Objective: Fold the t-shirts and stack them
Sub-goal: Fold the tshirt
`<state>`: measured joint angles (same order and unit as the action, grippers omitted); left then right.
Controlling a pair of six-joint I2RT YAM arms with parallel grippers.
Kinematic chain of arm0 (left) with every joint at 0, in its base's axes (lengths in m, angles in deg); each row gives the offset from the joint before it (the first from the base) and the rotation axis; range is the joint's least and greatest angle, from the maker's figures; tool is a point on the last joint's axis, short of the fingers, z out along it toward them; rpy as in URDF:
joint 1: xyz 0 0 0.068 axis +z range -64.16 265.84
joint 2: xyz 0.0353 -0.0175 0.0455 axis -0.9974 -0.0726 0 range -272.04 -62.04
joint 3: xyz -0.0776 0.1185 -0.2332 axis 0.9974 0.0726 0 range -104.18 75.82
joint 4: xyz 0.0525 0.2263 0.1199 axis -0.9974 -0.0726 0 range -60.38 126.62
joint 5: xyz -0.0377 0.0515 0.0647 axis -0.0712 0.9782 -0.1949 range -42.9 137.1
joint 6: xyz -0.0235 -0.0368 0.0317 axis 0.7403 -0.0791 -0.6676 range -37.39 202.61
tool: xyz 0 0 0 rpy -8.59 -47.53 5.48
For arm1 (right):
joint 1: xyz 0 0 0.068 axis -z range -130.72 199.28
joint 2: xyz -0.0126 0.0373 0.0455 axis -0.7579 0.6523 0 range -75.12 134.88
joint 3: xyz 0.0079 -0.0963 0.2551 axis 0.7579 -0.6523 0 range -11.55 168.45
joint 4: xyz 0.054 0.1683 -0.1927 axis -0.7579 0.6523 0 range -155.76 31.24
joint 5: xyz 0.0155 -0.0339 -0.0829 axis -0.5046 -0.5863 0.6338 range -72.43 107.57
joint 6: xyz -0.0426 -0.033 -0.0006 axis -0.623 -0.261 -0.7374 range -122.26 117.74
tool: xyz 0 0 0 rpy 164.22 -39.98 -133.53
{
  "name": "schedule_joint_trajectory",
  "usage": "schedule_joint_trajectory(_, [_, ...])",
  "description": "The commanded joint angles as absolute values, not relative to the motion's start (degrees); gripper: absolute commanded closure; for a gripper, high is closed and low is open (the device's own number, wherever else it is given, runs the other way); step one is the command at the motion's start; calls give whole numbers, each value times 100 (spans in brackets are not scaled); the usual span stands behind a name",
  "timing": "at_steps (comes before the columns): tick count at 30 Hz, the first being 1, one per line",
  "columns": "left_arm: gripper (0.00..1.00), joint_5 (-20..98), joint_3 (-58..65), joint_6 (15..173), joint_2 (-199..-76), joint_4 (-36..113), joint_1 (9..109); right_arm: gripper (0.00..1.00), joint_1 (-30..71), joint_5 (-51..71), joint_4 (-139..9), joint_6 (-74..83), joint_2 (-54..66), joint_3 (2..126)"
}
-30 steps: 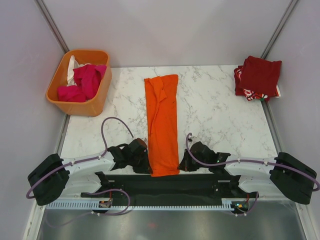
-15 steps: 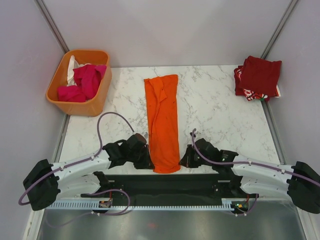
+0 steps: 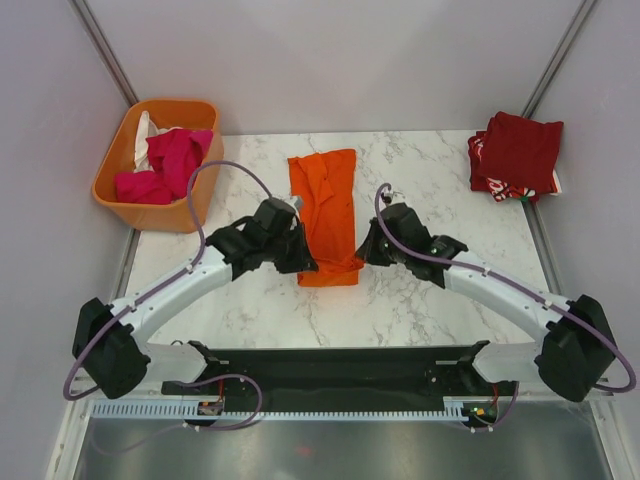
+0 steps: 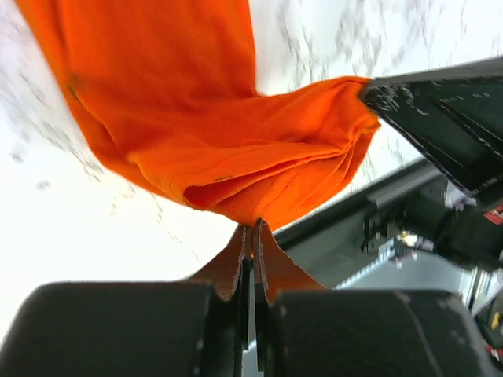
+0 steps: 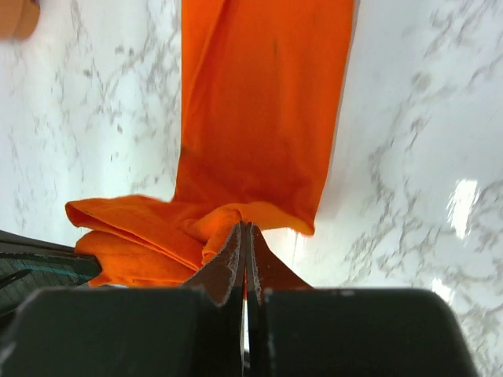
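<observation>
A plain orange t-shirt, folded into a long strip, lies down the middle of the marble table. Its near end is lifted and doubled back toward the far end. My left gripper is shut on the near left corner of the orange t-shirt. On the other side my right gripper is shut on the near right corner of the orange t-shirt. Dark red and red-and-white patterned t-shirts sit stacked at the far right corner. Magenta and white t-shirts are piled in the basket.
An orange plastic basket stands at the far left corner of the table. Grey walls close in the back and both sides. A black base rail runs along the near edge between the arm mounts.
Both grippers have risen and travelled away from the near edge, carrying the near end of the orange t-shirt toward the far end. The strip now looks much shorter.
</observation>
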<state>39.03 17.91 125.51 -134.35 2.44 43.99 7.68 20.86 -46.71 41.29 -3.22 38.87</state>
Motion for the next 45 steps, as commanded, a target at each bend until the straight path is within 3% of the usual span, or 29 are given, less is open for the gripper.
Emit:
schedule_joint_trajectory(1, [98, 3674, 1228, 11786, -13779, 76, 4821, 100, 1095, 2039, -4493, 3493, 167, 4662])
schedule_joint_trajectory(7, [98, 3375, 358, 11391, -14710, 40, 5559, 100, 1526, 1872, -4484, 3185, 1178, 5656])
schedule_joint_trajectory(27, [98, 3085, -1927, 11056, -17163, -293, 6272, 100, 2326, 1247, -4238, 2788, 3833, 8196])
schedule_joint_trajectory(29, [97, 3102, -2130, 11056, -17478, -346, 6342, 95, 2388, 1265, -4186, 2867, 4027, 8398])
schedule_joint_trajectory(30, [97, 3137, -2209, 11082, -17567, -372, 6377, 86, 2423, 1230, -4185, 2876, 4237, 8486])
schedule_joint_trajectory(31, [92, 3172, -2323, 11117, -17664, -390, 6447, 55, 2432, 1195, -4176, 2876, 4361, 8713])
schedule_joint_trajectory(32, [82, 3172, -2393, 11135, -17778, -399, 6483, 43, 2493, 1203, -4107, 2876, 4484, 8846])
schedule_joint_trajectory(33, [63, 3216, -2490, 11135, -18014, -425, 6518, 29, 2528, 1203, -4054, 2876, 4720, 8978])
schedule_joint_trajectory(34, [34, 3242, -2691, 11153, -18155, -478, 6623, 25, 2564, 1290, -3897, 2876, 4827, 9292])
schedule_joint_trajectory(36, [24, 3286, -2955, 11188, -18489, -592, 6737, 21, 2678, 1344, -3764, 2842, 5047, 9602])
schedule_joint_trajectory(37, [13, 3287, -3165, 11197, -18543, -679, 6834, 20, 2722, 1422, -3702, 2815, 5083, 9838])
schedule_joint_trajectory(42, [12, 3629, -3160, 11100, -18045, -812, 6887, 18, 2924, 1713, -3552, 2420, 4513, 9815])
schedule_joint_trajectory(45, [16, 3787, -2678, 11048, -17465, -812, 6818, 18, 2924, 1618, -3640, 2314, 3986, 8983])
